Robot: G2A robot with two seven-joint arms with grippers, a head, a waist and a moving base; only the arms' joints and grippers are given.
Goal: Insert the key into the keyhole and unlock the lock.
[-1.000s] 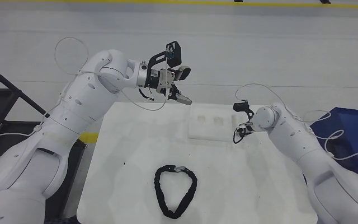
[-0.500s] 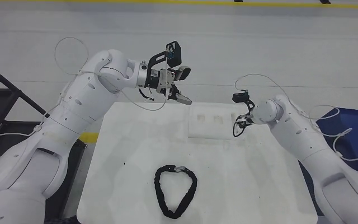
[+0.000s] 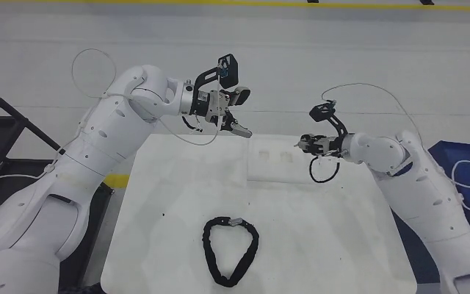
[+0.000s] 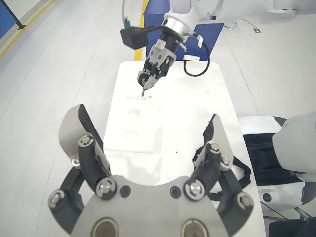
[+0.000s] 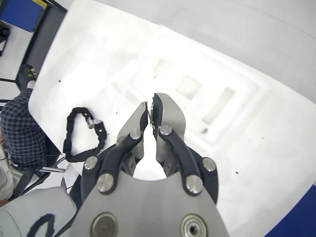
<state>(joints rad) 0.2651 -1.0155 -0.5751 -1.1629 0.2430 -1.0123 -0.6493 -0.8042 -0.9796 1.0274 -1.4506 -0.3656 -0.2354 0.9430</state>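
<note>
Your right claw [image 4: 146, 83] clenches one key [image 4: 142, 91] above one three-pocket foam tray [image 4: 143, 140]; your left claw [image 4: 147, 114] hangs released, one chain lock [image 5: 66, 136] well apart from both.

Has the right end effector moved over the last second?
Yes. The right end effector, gripping the key, rose higher over the foam tray's right end.

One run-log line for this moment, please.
right end effector: shut on key over foam tray | left end effector: open | chain lock: on table
</note>
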